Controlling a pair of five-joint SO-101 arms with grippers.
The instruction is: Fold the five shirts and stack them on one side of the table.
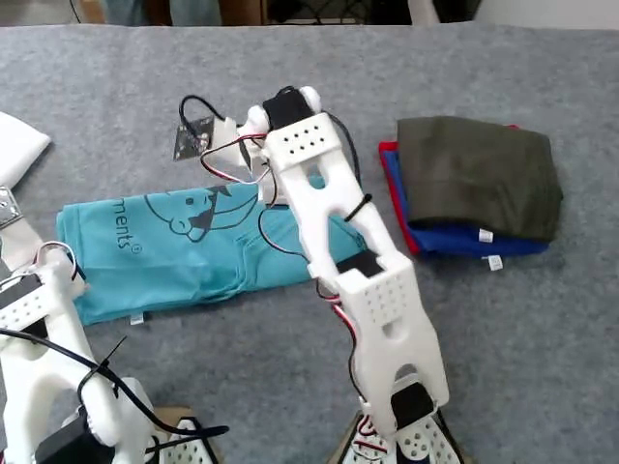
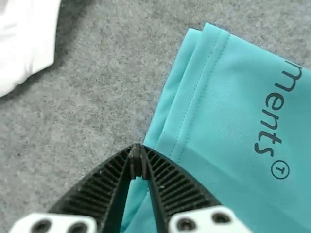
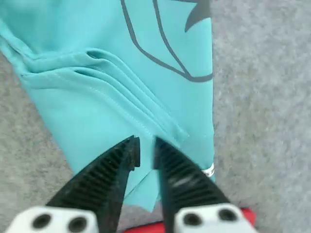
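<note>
Dark lettering [image 2: 271, 116] runs across the teal shirt [image 2: 218, 73] just ahead of the left end effector [image 2: 139, 160], ending in a small circled letter [image 2: 280, 170]. Ahead of the right end effector [image 3: 146, 150], the same shirt carries a dark line drawing [image 3: 160, 48] with no letters. White tags [image 1: 486, 235] on the folded blue shirt [image 1: 445, 242], well away from both, are too small to read.

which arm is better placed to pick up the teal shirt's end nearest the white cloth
Likely left: the left gripper, shut, sits at that edge of the teal printed fabric shirt, near the white cloth. The right gripper, nearly shut, is over folds by the graphic.
</note>
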